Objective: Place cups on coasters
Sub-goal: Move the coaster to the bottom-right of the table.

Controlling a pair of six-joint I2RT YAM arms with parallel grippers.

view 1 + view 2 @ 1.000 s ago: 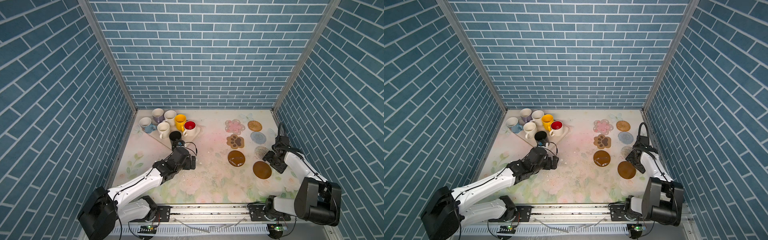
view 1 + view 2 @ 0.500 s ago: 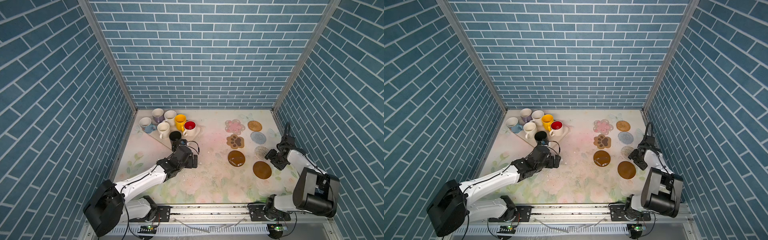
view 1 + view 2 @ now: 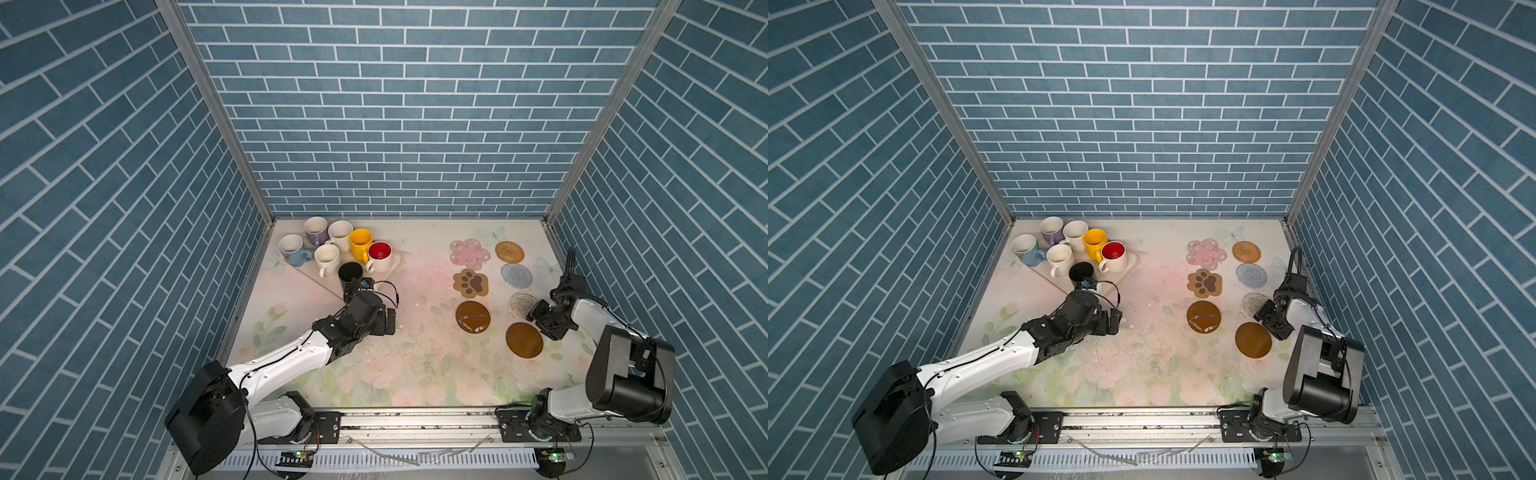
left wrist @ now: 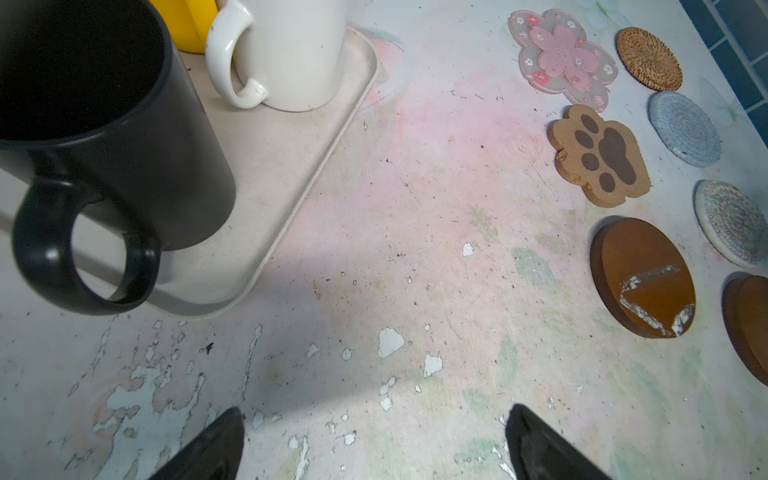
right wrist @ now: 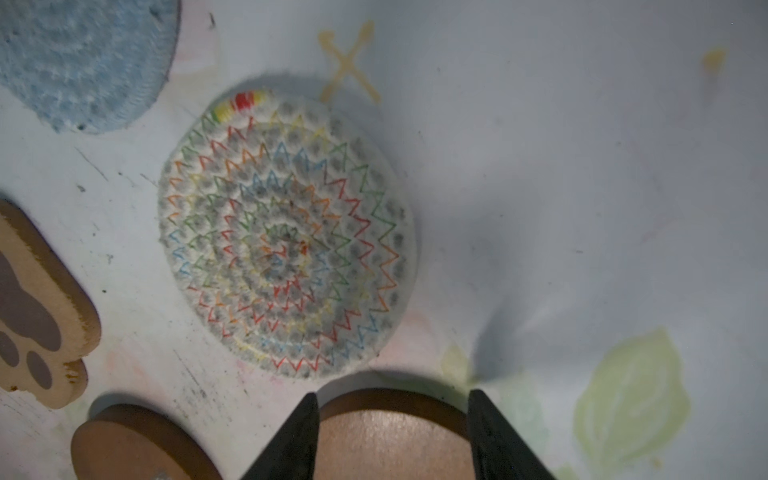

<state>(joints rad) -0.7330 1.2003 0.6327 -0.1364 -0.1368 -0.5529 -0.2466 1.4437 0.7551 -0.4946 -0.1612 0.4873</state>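
1. The cups point(image 3: 332, 249) cluster at the desk's point(image 3: 415, 365) far left, the nearest on a tray point(image 4: 282, 158).
2. The coasters point(image 3: 470, 283) lie in two columns at the right.
3. The left pincer point(image 3: 390, 323) hangs just before the tray; the right pincer point(image 5: 392, 401) at the nearest coaster's edge.

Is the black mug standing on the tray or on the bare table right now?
The black mug stands on the cream tray, close to a rounded corner; nothing shows between its base and the tray. The patch directly beneath is covered by the mug.
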